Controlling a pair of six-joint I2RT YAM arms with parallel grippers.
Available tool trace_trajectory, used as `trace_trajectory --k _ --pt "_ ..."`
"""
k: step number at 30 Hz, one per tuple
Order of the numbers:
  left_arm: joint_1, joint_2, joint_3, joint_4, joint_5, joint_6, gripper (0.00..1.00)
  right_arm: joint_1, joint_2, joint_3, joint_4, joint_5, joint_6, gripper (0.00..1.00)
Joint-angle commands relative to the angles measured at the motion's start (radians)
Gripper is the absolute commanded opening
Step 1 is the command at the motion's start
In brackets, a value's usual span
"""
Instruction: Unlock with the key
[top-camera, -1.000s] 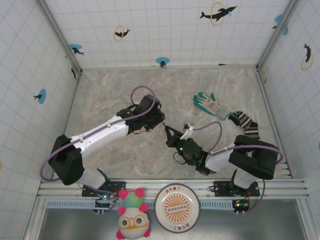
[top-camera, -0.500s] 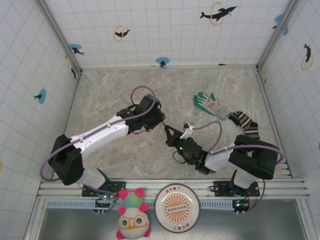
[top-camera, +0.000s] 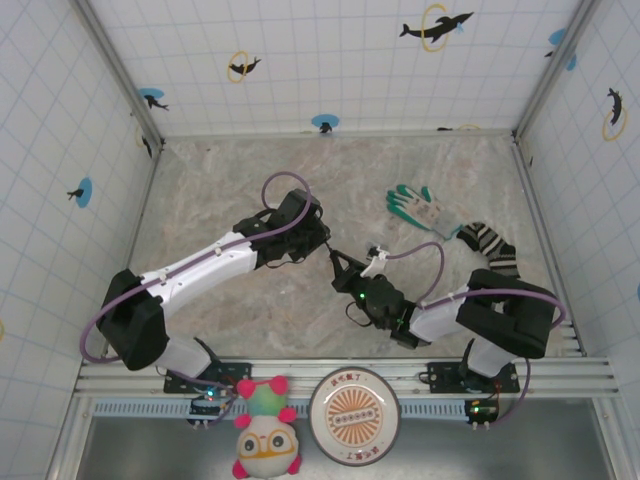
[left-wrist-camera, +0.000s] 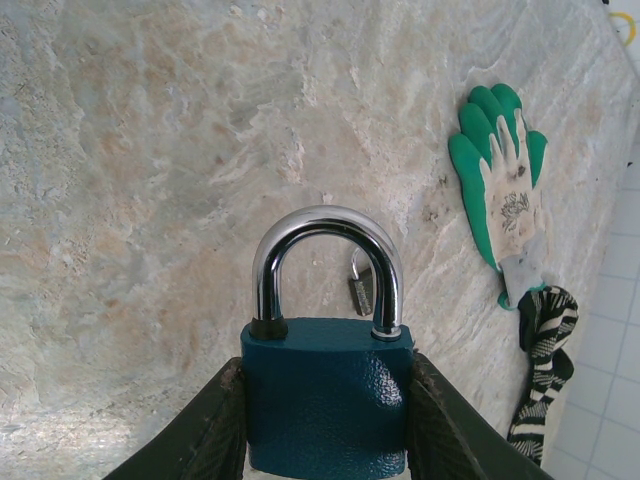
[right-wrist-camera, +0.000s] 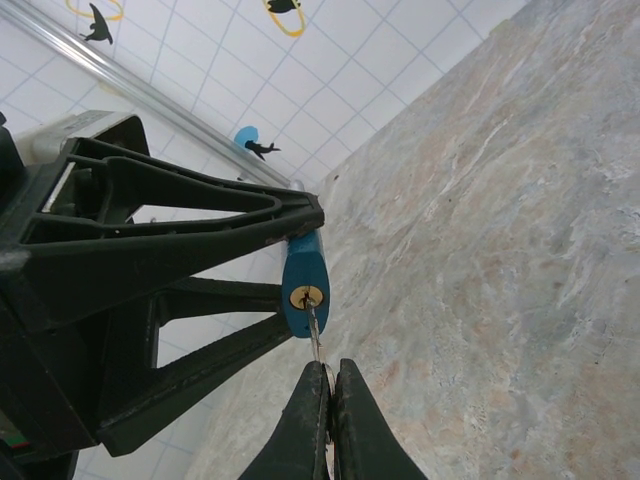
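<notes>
Well, w/ right gripper (right-wrist-camera: 330, 376) pinched shut on the key (right-wrist-camera: 314, 336), blade tip in the keyhole (right-wrist-camera: 306, 297) under the padlock (left-wrist-camera: 328, 420), and left gripper (left-wrist-camera: 325, 372) clamped on its sides, an off-axis twist prob bends the blade or slips the key out.

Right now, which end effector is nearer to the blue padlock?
Left. The left end effector clamps the padlock body between its fingers. The right end effector sits just off the keyhole end, shut on the key, whose blade reaches the lock.
</notes>
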Motion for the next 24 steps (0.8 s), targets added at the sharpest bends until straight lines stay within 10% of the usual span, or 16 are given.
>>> trace_trajectory --k 1,24 --pt "-0.007 -0.033 0.008 0.033 -0.002 -0.015 0.25 -0.007 0.020 0.035 0.023 0.007 0.013 0.00" --pt "-0.007 -0.033 -0.003 0.039 0.002 -0.014 0.25 -0.003 0.003 0.015 0.064 0.017 -0.005 0.00"
